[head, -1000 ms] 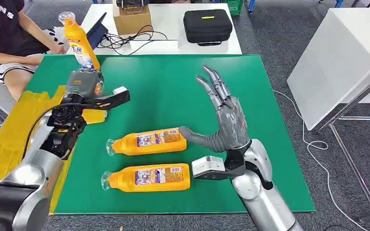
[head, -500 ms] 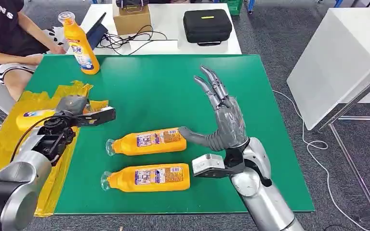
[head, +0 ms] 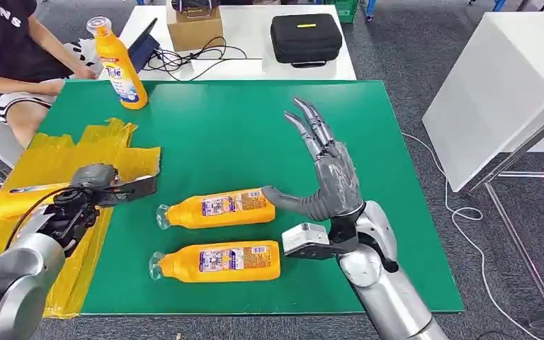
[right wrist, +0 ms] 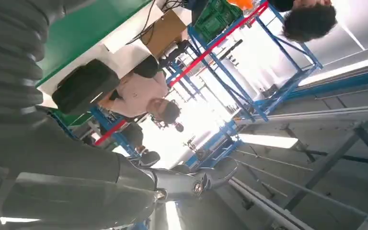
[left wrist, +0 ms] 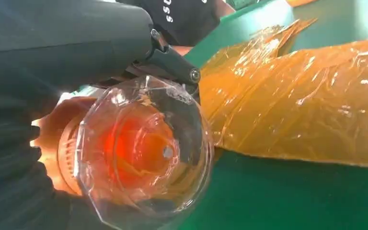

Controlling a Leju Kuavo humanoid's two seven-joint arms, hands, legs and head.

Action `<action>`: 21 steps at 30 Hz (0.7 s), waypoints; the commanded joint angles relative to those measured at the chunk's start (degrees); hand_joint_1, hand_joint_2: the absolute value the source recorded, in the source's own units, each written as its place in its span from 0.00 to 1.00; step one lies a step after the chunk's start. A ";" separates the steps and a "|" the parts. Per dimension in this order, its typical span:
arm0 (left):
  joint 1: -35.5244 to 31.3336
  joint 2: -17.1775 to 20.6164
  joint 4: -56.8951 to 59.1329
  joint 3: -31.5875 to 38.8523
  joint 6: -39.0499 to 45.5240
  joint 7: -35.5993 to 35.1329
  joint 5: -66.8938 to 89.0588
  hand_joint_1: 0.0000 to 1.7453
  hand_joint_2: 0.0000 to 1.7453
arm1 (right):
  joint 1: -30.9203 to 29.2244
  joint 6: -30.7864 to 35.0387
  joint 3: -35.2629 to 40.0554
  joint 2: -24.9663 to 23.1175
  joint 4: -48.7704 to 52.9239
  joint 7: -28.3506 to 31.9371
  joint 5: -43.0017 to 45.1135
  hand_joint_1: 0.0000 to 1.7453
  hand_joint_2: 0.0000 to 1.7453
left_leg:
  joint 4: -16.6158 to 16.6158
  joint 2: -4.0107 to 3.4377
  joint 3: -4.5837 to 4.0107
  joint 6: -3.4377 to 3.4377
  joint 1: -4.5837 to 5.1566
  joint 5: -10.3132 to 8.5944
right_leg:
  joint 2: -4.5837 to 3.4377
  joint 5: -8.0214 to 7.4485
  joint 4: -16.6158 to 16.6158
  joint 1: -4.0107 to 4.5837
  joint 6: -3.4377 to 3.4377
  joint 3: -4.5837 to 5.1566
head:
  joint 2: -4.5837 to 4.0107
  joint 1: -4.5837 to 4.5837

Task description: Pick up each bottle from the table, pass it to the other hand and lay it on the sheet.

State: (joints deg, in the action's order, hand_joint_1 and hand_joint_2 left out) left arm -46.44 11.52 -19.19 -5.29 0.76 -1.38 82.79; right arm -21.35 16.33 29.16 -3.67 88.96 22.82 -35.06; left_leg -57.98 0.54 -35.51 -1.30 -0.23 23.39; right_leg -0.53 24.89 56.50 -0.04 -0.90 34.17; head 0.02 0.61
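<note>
Half the held bottle [head: 25, 199] hides behind left hand [head: 91, 177].

The head view looked forward and down from high on the robot, taking in the whole green table [head: 241, 127]. The left wrist view sat very close behind a clear bottle cap [left wrist: 143, 148], facing along the table's green top toward the yellow sheet [left wrist: 306, 100], which the head view shared. The right wrist view faced up and away from the table toward blue shelving [right wrist: 249, 72].
</note>
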 commanded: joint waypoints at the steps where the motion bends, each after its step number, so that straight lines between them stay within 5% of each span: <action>1: -0.72 -0.36 3.42 3.51 2.25 -0.53 -1.12 0.00 1.00 | -2.30 -0.29 0.98 0.76 -3.23 -0.09 0.37 0.00 1.00 | 0.03 -0.08 0.16 0.03 0.00 0.06 | -0.03 0.04 -0.03 0.00 -0.01 -0.14 | 0.00 0.00; 11: 0.00 -1.52 1.49 9.43 11.95 2.29 -4.52 0.00 1.00 | -1.38 0.03 0.30 0.35 -3.50 -0.19 0.31 0.00 1.00 | 0.03 -0.06 0.26 0.04 -0.02 0.09 | 0.03 0.07 -0.06 0.04 -0.03 -0.25 | 0.00 0.00; 16: -0.40 -4.17 -1.55 19.10 16.16 12.65 -16.49 0.00 1.00 | -0.05 0.48 -0.28 0.55 -3.01 -0.21 0.10 0.00 1.00 | 0.02 0.08 0.35 0.05 -0.06 0.12 | 0.19 0.14 -0.09 0.07 -0.04 -0.40 | 0.00 0.00; 21: -1.11 -5.86 -7.05 27.75 9.37 25.65 -33.73 0.00 1.00 | -0.52 0.59 -0.33 0.27 -4.36 -0.06 -0.10 0.00 1.00 | -0.03 0.12 0.12 0.04 -0.07 0.05 | 0.20 0.08 -0.05 0.07 -0.02 -0.16 | 0.00 0.00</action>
State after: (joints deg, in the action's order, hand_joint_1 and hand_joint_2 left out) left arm -45.14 10.10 -20.26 5.49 16.65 10.77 67.06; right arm -20.70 16.48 29.16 -3.72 88.54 22.82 -34.99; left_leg -57.98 0.54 -35.50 -1.30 -0.23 23.38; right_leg -0.54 24.89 56.49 -0.04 -0.90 34.19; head 0.02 0.61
